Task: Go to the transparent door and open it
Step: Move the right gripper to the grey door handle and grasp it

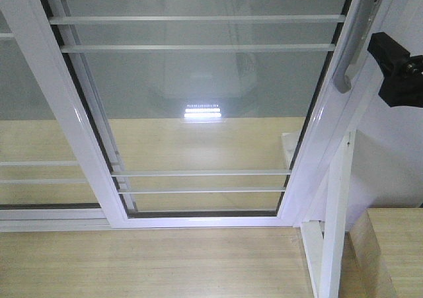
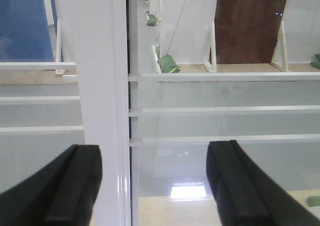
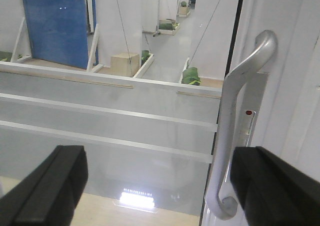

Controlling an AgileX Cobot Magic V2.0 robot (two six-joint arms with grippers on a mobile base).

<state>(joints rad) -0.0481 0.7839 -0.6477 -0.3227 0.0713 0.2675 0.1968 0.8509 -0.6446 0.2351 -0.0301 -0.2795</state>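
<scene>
The glass door (image 1: 198,106) fills my front view from close up, so I judge the drive to it is done. Its right edge looks to sit against the wall frame (image 1: 330,179), and I see no gap there, so the sliding is all left to do. The plain panel (image 1: 26,139) overlaps it on the left. The grey handle (image 3: 235,121) runs down the door's right edge. My right gripper (image 3: 160,186) is spread wide, with the handle still ahead of its fingertips, towards the right one, and nothing is clamped. My left gripper (image 2: 150,186) is spread too, facing a white upright (image 2: 102,85).
</scene>
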